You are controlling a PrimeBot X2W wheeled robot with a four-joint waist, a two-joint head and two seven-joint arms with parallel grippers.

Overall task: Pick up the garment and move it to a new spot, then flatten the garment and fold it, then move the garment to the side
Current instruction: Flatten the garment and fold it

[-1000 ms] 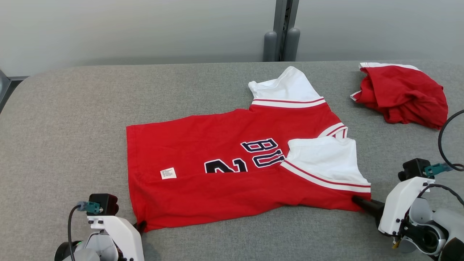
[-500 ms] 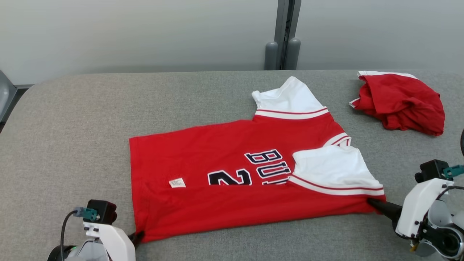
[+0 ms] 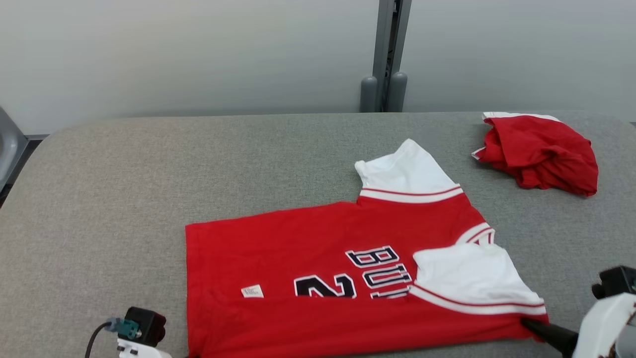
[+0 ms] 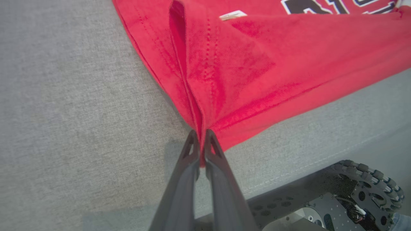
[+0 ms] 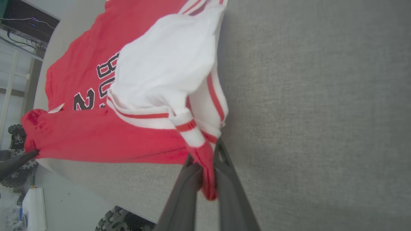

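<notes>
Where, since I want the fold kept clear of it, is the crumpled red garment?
In the head view the crumpled red garment lies at the grey table's far right, apart from the spread red jersey and beyond its white sleeve.

Head view high over the grey table (image 3: pixel 124 199), wrist views close at the red jersey's (image 3: pixel 318 248) near corners.
The head camera looks forward and down across the table to the far wall. The left wrist camera sits low and close behind the left gripper (image 4: pixel 199 136), facing right and far over the near-left hem corner. The right wrist camera, equally close behind the right gripper (image 5: pixel 205 157), faces left. All three share the white label (image 3: pixel 252 291).
</notes>
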